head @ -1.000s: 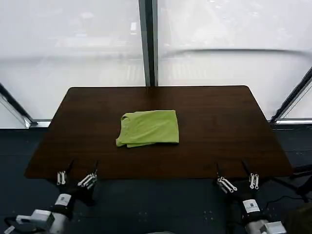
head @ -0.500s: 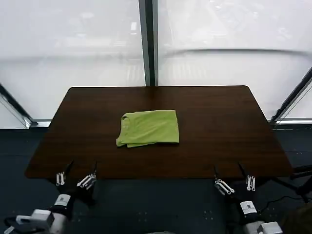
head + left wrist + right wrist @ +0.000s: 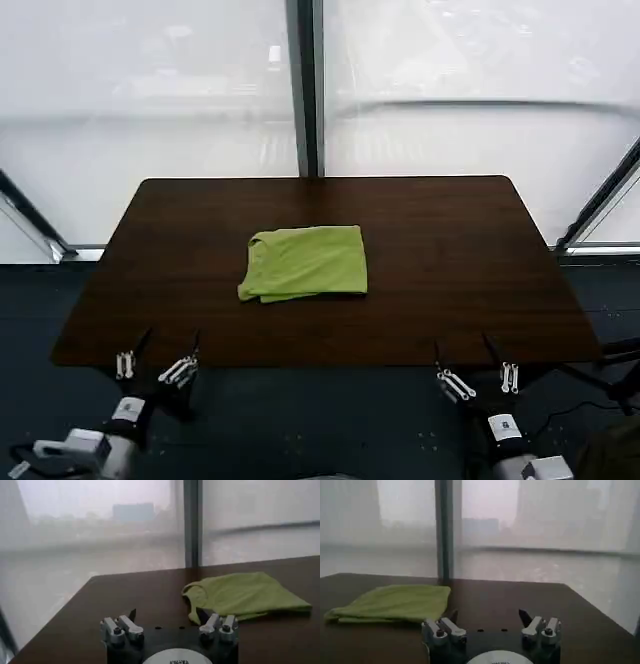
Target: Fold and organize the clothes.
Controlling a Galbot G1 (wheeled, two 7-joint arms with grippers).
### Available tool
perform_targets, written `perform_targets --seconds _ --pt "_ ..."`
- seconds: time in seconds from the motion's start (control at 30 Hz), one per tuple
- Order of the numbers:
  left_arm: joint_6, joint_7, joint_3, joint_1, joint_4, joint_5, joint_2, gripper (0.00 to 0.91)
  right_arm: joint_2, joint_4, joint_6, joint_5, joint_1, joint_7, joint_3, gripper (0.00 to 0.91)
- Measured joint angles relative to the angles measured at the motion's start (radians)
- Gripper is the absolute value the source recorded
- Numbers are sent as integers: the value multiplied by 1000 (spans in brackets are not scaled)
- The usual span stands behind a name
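Head view: the folded T-shirt (image 3: 304,263) lies mid-surface (image 3: 450,250), long axis left-right, well ahead of both spread, empty claws. The left claw (image 3: 155,365) looks slightly farther away than the right claw (image 3: 478,378).

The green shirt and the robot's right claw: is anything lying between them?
No. In the head view, just bare dark table lies between the shirt and the open right gripper at the near edge.

1 folded t-shirt (image 3: 305,263), 1 table (image 3: 450,270), 2 claws: left (image 3: 156,366), right (image 3: 478,378).

A dark brown table (image 3: 450,260) carries one folded lime-green T-shirt (image 3: 305,262) near its middle.
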Motion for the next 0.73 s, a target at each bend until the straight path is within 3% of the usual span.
perform_targets --seconds 0.73 --pt "-9 16 -5 -1 12 8 2 878 3 -7 2 0 -2 -2 -4 878"
